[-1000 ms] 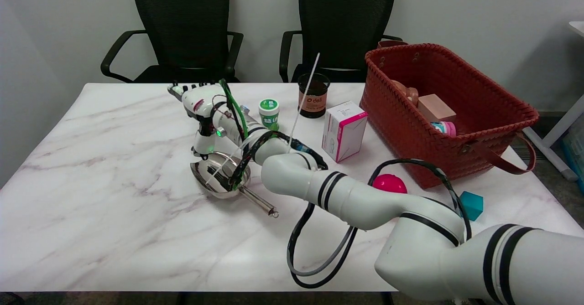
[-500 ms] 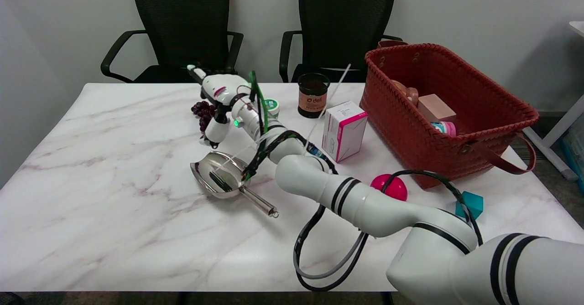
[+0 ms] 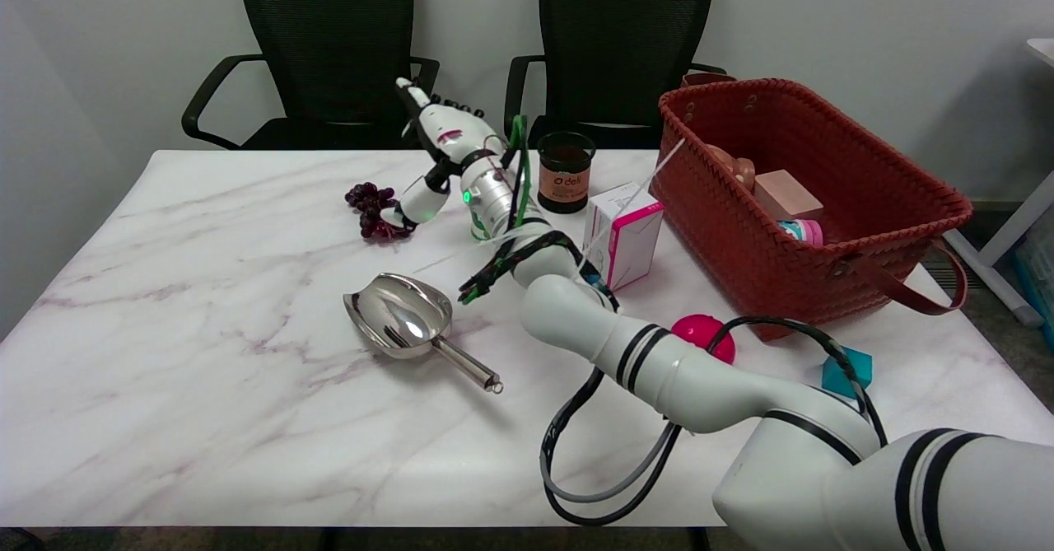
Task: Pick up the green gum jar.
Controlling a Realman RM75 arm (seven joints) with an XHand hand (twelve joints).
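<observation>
The right hand (image 3: 445, 135) hung above the far middle of the marble table (image 3: 165, 370), its fingers spread and pointing toward the far edge, with nothing in them; one finger reached down to the left, ending close to a bunch of dark grapes (image 3: 370, 209). The green gum jar (image 3: 478, 228) was almost wholly hidden behind the wrist and forearm, only a sliver of green and white showing just left of the arm's cables, on the table between the grapes and the dark deli jar (image 3: 566, 172). Whether the hand touched it could not be told. Right of the deli jar stood a white and pink box (image 3: 622, 234), and beyond that a red woven basket (image 3: 865, 230) holding a few items. A steel scoop (image 3: 403, 324) lay nearer, left of the forearm, apart from it. A pink ball (image 3: 708, 333) and a teal cube (image 3: 852, 370) sat near the basket's near side, partly covered by the arm.
</observation>
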